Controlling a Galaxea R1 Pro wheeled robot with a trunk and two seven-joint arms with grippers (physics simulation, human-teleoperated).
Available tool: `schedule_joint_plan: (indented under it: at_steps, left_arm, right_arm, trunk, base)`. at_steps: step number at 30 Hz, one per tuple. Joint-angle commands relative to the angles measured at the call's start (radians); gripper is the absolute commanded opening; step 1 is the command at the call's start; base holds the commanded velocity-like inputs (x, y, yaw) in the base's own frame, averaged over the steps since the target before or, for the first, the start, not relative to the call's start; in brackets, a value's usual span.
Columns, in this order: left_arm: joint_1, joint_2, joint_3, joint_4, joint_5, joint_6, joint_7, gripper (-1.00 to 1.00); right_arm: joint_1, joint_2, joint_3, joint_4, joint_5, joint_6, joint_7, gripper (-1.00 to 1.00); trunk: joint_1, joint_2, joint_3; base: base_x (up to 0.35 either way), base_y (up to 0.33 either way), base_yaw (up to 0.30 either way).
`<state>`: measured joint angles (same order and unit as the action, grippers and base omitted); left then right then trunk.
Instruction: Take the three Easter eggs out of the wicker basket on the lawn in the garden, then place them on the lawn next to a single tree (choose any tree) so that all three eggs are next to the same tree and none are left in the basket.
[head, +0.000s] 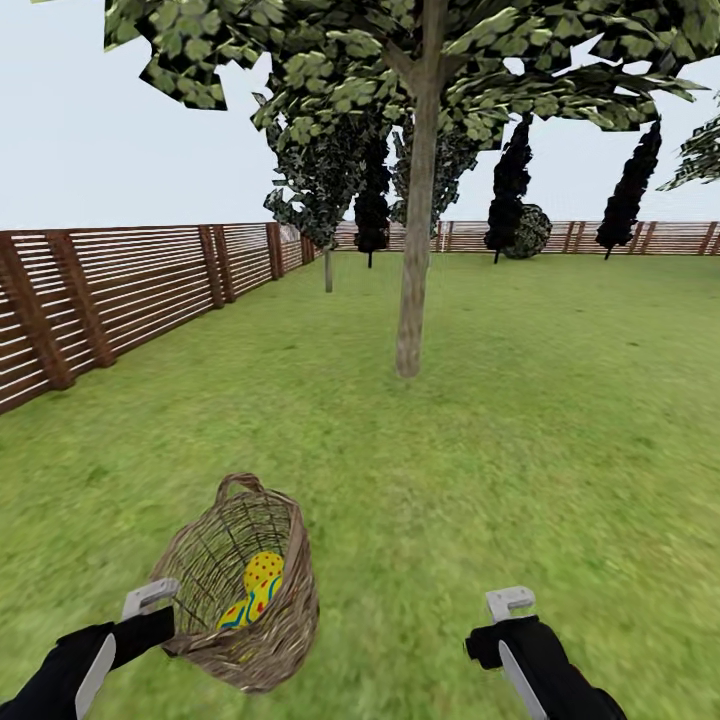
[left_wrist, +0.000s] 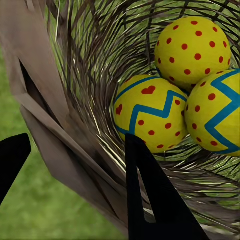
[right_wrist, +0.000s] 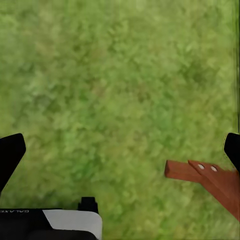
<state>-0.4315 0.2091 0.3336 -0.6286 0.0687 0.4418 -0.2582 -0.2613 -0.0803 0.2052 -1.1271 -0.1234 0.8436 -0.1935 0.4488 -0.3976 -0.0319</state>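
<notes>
Left gripper (head: 165, 612) was clamped over the rim of the brown open-weave wicker basket (head: 290, 610) at 7 o'clock, three yellow red-dotted eggs, two with teal zigzags (left_wrist: 150, 112), still inside, right gripper (head: 497, 622) spread empty at 5, so any tilt risked them rolling short of the pale bare-trunked tree (head: 410, 320) at 12.

Both arms reach forward low in the head view. The left gripper (head: 172, 612) has its jaws clamped across the rim of the wicker basket (head: 290, 590), 1 finger (left_wrist: 150, 195) inside and 1 outside. The right gripper (head: 508, 606) hangs empty, jaws spread wide, pointing down.
</notes>
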Motion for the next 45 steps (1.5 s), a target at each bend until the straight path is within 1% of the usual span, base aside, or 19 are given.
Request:
schedule_joint_plan:
  at_steps: [1, 2, 4, 10, 14, 23, 41, 45]
  left_arm:
    - [-0.001, 0.0, 0.004, -0.002, 0.014, 0.009, -0.003, -1.0]
    - [-0.001, 0.0, 0.004, -0.002, 0.014, 0.009, -0.002, -1.0]
    - [-0.001, 0.0, 0.004, -0.002, 0.014, 0.009, -0.001, -1.0]
    - [-0.001, 0.0, 0.004, -0.002, 0.013, 0.009, -0.001, -1.0]
    - [-0.001, 0.0, 0.004, -0.002, 0.013, 0.009, -0.001, -1.0]
    - [-0.001, 0.0, 0.004, -0.002, 0.013, 0.009, -0.001, -1.0]
    - [-0.002, 0.0, 0.004, -0.002, 0.015, 0.009, -0.003, -1.0]
    - [-0.001, 0.0, 0.004, -0.002, 0.014, 0.009, -0.003, -1.0]
  right_arm:
    - [-0.001, -0.003, -0.036, -0.002, -0.012, 0.004, -0.008, 1.0]
    - [-0.001, -0.004, -0.06, -0.002, -0.012, 0.005, -0.008, 1.0]
    - [-0.001, -0.004, -0.071, -0.001, -0.008, 0.006, -0.007, 1.0]
    - [-0.001, 0.004, -0.068, 0.001, 0.0, 0.006, -0.009, 1.0]
    - [-0.001, 0.006, -0.067, 0.002, 0.001, 0.006, -0.009, 1.0]
    - [-0.001, 0.005, -0.069, 0.002, 0.001, 0.008, -0.009, 1.0]
    - [-0.001, 0.008, -0.066, 0.003, 0.001, 0.006, -0.01, 1.0]
    - [-0.001, 0.007, -0.067, 0.003, 0.001, 0.006, -0.009, 1.0]
  trunk:
    - [0.001, -0.002, -0.002]
    - [0.001, -0.002, -0.002]
    - [0.001, -0.002, -0.002]
    - [0.001, -0.002, -0.002]
    - [0.001, -0.002, -0.002]
    - [0.001, -0.002, 0.0]
    - [0.001, -0.002, 0.0]
    - [0.001, -0.002, 0.001]
  base:
    - [0.335, 0.0, 0.0]
    - [0.335, 0.0, 0.0]
    - [0.335, 0.0, 0.0]
    - [0.335, -0.002, 0.0]
    - [0.325, -0.14, -0.001]
    - [0.324, -0.103, -0.257]
    - [0.335, -0.001, -0.008]
    - [0.335, 0.0, -0.245]
